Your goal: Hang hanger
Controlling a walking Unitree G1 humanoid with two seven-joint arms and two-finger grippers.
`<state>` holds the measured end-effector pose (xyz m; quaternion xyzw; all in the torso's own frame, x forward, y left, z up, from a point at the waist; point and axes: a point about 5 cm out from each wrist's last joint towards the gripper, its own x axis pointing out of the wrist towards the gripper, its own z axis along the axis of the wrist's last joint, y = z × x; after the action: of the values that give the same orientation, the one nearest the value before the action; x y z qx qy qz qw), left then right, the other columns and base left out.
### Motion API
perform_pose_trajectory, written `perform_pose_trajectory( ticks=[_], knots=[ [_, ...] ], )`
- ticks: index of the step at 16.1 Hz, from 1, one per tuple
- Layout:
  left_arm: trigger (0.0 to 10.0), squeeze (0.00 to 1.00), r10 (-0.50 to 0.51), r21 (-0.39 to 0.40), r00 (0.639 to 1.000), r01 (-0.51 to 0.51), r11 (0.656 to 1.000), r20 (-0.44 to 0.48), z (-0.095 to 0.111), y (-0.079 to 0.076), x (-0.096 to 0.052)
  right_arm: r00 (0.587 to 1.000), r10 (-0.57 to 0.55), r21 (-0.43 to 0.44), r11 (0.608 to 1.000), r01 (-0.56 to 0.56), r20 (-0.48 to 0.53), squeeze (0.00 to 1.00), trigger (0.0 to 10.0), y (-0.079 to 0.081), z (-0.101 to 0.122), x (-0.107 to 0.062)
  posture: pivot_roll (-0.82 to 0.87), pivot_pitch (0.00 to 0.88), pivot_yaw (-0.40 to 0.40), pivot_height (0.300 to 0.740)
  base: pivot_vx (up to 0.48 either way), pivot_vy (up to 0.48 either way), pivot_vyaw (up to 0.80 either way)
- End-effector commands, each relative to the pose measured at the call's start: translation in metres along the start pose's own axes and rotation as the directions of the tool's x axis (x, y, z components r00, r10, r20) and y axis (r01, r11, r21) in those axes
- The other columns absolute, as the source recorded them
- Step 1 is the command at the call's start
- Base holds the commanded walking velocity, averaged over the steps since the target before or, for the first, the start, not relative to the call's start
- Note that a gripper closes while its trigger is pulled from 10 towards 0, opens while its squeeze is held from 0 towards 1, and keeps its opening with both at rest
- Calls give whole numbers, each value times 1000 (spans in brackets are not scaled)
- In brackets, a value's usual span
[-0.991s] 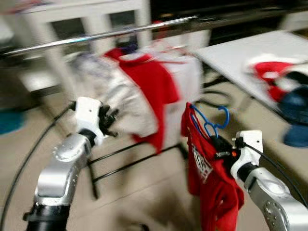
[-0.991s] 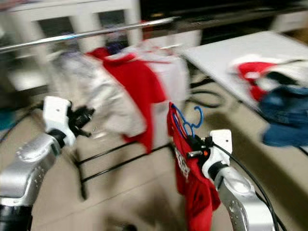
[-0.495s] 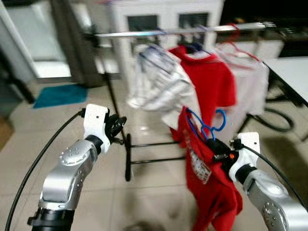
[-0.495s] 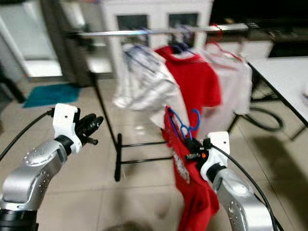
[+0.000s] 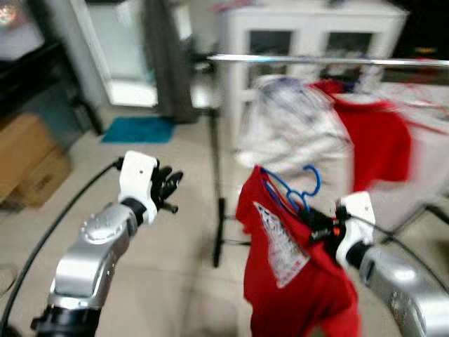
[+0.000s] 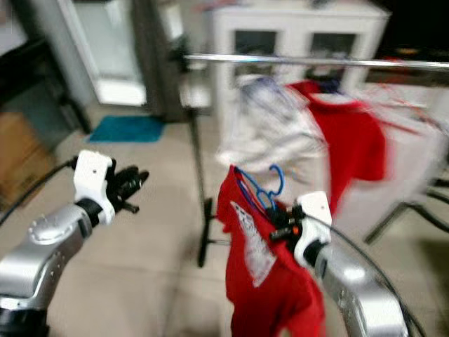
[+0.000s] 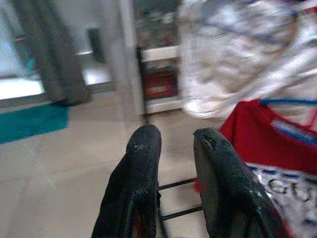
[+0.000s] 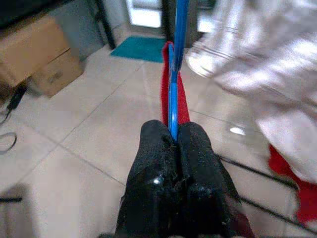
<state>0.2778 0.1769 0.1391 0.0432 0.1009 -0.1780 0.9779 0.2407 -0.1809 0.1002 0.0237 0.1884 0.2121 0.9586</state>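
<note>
- Blue wire-thin plastic hanger [image 5: 295,193] sits at centre-right of the head view, carrying a soft red T-shirt with a white print [image 5: 280,267] that droops to the bottom edge.
- At far left, brown cardboard boxes [image 5: 24,165] stand on the pale tiled floor [image 5: 182,239], with a teal mat [image 5: 138,130] further back.
- Left pincer [image 5: 168,188] is raised at centre-left, holding nothing; in its wrist view the two black fingers [image 7: 141,168] stand slightly spread with a gap between them.
- A black upright post [image 5: 216,189] holds a silver horizontal clothes rail [image 5: 316,61] across the upper right of the frame, in front of a white glass-door cabinet [image 5: 309,35].
- On the rail hang a white-grey garment [image 5: 287,130] and, right of it, another red shirt [image 5: 372,140]; both are blurred.
- Right pincer [image 5: 317,228] is at lower right, its fingers pressed together on the hanger's thin blue bar, as the right wrist view shows [image 8: 173,109].
- The hanger hook is below the rail and apart from it, so hanging is not yet done.
- Handling, as I judge it: the hanger is light and fairly stiff but slim and smooth, so it could twist in the grip; the shirt is limp and will swing.
- The hold near the hook's base looks sensible, leaving the hook free to go over the rail in the bare stretch by the post.
</note>
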Motion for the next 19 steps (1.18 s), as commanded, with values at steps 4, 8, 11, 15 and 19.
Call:
perform_pose_trajectory(
  ticks=[4,8,11,15,19],
  knots=[
    [10000,0,-14,26,1000,15,1000,-12,-1,-1,-1,996,30,-40,999,-27,86,0,10000,8,28,1,2,0,-1,740,339,0,0],
    [10000,0,-44,45,999,45,998,-22,-2,-5,-3,990,18,51,998,-25,140,0,10000,13,39,7,9,0,-5,740,339,0,0],
    [10000,0,-52,54,998,53,997,-22,-1,-5,-3,990,46,61,997,-55,134,0,10000,15,37,6,13,0,-4,740,346,0,0],
    [10000,0,-79,59,997,80,995,-15,2,-7,-1,985,32,102,994,-50,171,0,10000,18,43,12,17,0,-5,740,362,0,0],
    [10000,0,-86,64,996,87,994,-14,3,-7,0,986,-24,135,991,1,167,0,10000,15,39,14,18,0,1,740,371,0,0]
  ],
)
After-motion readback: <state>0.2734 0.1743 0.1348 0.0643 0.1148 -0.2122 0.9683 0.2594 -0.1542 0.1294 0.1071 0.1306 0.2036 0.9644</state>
